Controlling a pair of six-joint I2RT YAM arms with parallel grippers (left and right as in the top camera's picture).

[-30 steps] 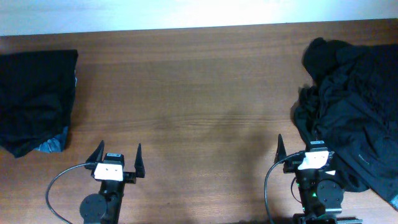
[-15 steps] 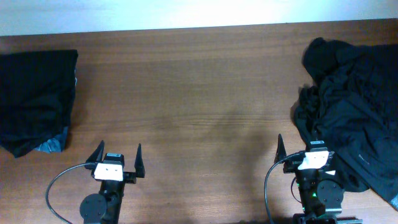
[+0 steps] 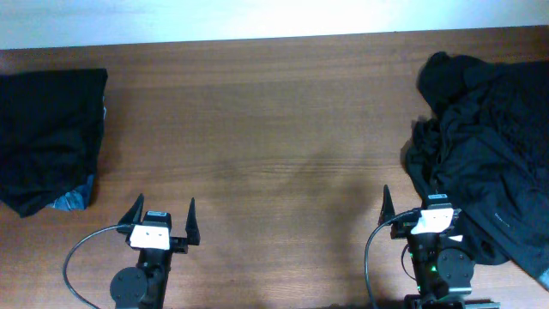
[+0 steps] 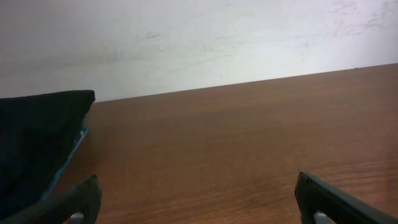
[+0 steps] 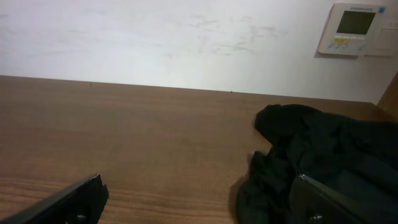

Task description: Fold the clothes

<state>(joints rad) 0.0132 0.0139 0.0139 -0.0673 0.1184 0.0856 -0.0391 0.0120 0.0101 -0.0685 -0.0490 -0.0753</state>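
The left fingers (image 3: 135, 211) and right fingers (image 3: 386, 204) stand spread wide, empty, over the table (image 3: 274, 129). The crumpled clothes (image 3: 485, 146) lie just beside the right fingers; the folded stack (image 3: 47, 137) lies apart, far left.

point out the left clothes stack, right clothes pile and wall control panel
left clothes stack (image 3: 47, 137), overhead view, middle of its top
right clothes pile (image 3: 485, 163), overhead view, centre of the fabric
wall control panel (image 5: 352, 29), right wrist view, middle of casing
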